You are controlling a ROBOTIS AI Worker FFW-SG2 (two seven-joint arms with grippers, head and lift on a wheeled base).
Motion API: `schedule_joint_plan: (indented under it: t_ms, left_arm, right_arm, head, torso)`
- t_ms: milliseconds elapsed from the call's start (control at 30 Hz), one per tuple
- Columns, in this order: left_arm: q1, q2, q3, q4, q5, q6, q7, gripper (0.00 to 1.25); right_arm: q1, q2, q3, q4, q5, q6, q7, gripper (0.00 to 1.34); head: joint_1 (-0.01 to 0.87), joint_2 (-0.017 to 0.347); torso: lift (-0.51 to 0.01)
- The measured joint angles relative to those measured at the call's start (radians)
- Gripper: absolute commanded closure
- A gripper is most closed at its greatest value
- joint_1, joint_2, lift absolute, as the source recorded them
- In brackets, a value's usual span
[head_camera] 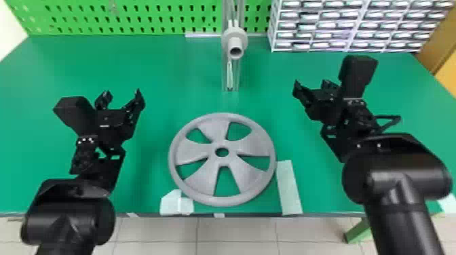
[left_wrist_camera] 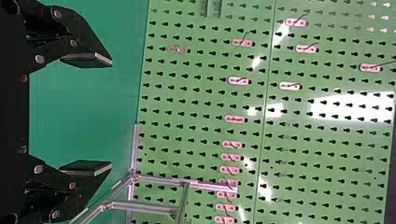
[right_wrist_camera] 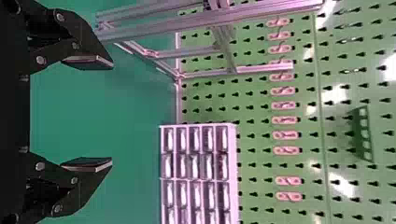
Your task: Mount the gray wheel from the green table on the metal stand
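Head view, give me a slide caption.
Gray wheel flat on green table before stand, left gripper and right gripper open.

Pegboard (head_camera: 135, 17) behind, drawer cabinet (head_camera: 349, 25) adjacent

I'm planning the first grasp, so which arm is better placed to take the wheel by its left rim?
Left, I'd judge: the left gripper, open and empty, is over on that side of the gray wheel, while the right gripper, also open, is beyond the wheel's right side.
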Motion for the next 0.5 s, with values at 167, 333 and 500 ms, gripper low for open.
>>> schedule_joint_plan:
  t_ms: [167,333,500]
  left_arm:
    - [0.0,0.0,0.005,-0.003,-0.004,0.0,0.0,0.47]
    - [-0.001,0.0,0.011,-0.008,-0.014,0.0,0.0,0.47]
    - [-0.005,0.001,0.017,-0.015,-0.028,0.003,0.0,0.47]
  right_arm:
    - [-0.039,-0.02,0.034,-0.047,-0.054,0.146,-0.037,0.52]
    - [-0.091,-0.04,0.074,-0.087,-0.127,0.299,-0.097,0.52]
    - [-0.15,-0.058,0.113,-0.109,-0.232,0.449,-0.166,0.52]
  head:
    - [0.867,0.052]
    - [0.867,0.052]
    - [0.867,0.052]
  torso:
    - [-0.1]
    - [-0.1]
    - [-0.1]
